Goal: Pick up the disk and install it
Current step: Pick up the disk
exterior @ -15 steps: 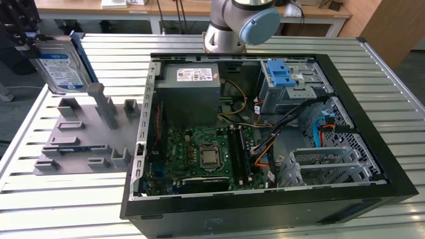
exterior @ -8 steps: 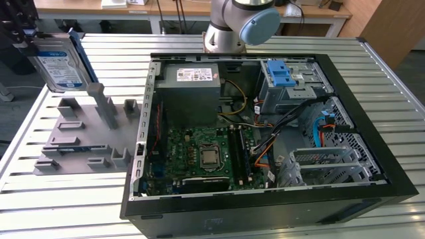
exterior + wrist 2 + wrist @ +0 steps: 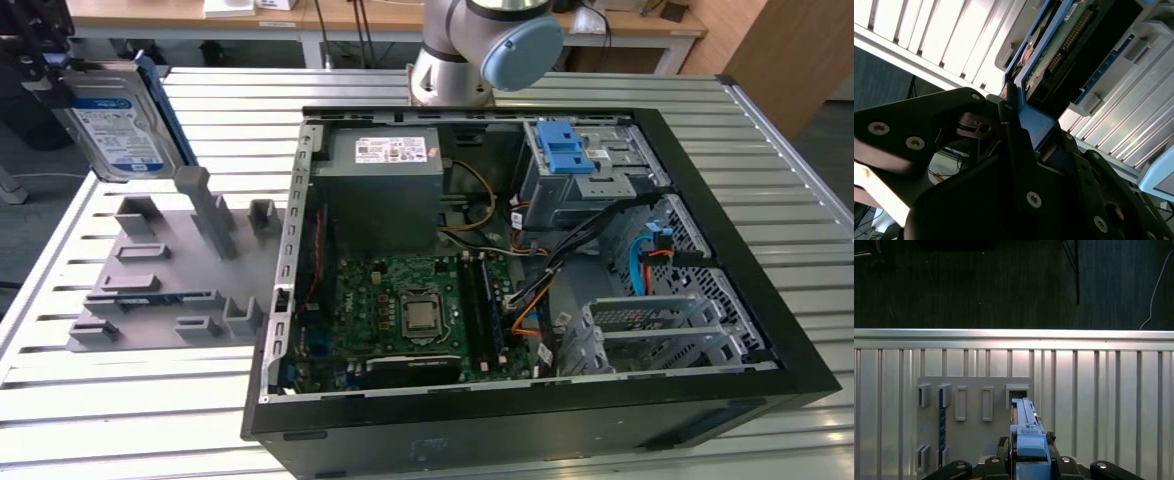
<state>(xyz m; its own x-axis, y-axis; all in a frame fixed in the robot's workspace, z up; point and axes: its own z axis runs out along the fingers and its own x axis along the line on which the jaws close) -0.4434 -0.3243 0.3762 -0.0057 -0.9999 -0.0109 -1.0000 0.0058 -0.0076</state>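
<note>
claw [image 3: 1028, 450] clamps disk [image 3: 118, 125] (claw partly cropped)

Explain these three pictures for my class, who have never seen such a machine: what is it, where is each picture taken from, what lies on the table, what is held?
The machine is one robot arm ending in a gripper. The exterior view comes from a camera off the arm, looking down on a slatted metal table. On it lie an open computer case and a grey holder plate. Both wrist views come from cameras riding on the arm. The gripper is shut on the disk, a hard drive in a blue frame, held upright above the plate at the exterior view's left.
</note>
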